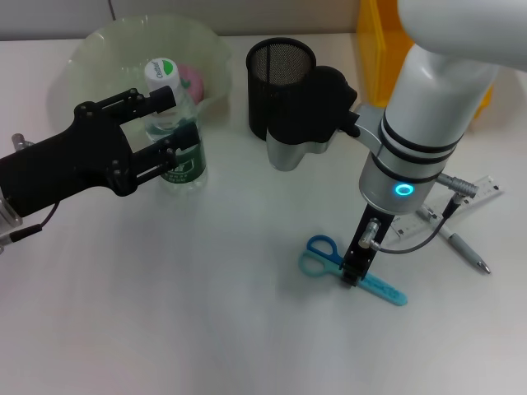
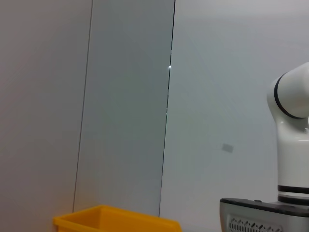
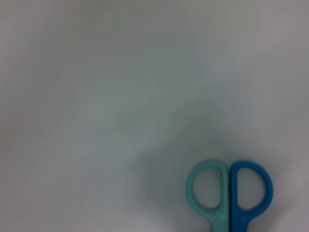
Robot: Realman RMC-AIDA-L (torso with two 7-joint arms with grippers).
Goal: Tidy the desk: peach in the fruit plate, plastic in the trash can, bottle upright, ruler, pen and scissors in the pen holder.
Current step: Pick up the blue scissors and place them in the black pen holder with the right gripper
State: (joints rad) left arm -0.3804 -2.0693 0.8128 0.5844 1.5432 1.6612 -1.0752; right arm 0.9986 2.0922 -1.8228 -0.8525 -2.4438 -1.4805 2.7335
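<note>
- The scissors (image 1: 350,268) lie flat on the desk (image 1: 165,329) at lower centre-right of the head view. Their long axis runs diagonally: the handle loops point to the upper left, the sheathed blade end to the lower right. They are not yet in the holder.
- The right gripper (image 1: 356,271) has its tips down on the middle of the scissors; I cannot tell how its jaws stand. Its wrist view shows only the two handle loops.
- The pen (image 1: 463,249) and the clear ruler (image 1: 486,195) lie at the right edge, partly behind the right arm. Both are left to do.
- The left gripper (image 1: 169,132), at upper left, has its jaws open in front of the bottle (image 1: 175,136), which stands upright. That step looks nearly done.
- The pen holder (image 1: 280,86) stands at top centre.
- The fruit plate (image 1: 99,58), top left, holds something pink (image 1: 194,80), probably the peach.
- A yellow bin (image 1: 375,49) is at the top right. No plastic shows.
</note>
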